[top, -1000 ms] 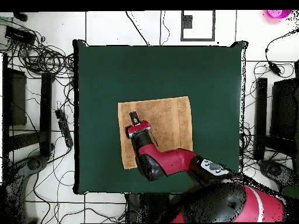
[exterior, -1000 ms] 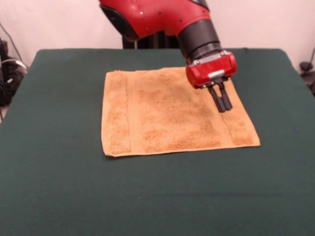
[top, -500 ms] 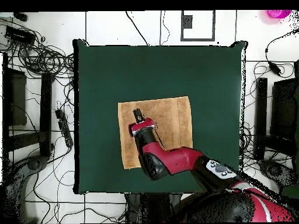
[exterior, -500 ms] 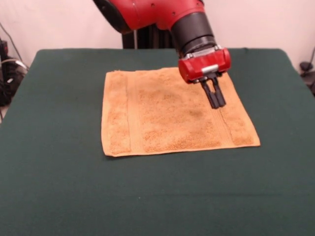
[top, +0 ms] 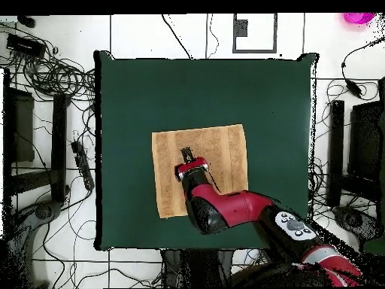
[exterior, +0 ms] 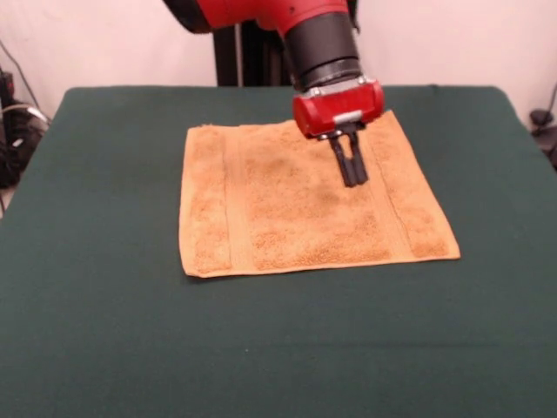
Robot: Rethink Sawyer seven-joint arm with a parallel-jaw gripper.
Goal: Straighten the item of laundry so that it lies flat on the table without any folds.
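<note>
While the terry towel point(exterior: 305, 198) lies spread flat at the green table's point(exterior: 104, 331) centre, the gripper point(exterior: 352, 178) hangs over its two-o'clock part, fingers nearly together, holding nothing.

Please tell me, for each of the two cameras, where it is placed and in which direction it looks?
Front view: sits across the table, facing the robot; shows the towel, the red arm and its shut gripper.
Overhead view: hangs above, looking straight down; shows the whole table, the floor cables and the arm from the base.
Both share the towel and gripper.
</note>
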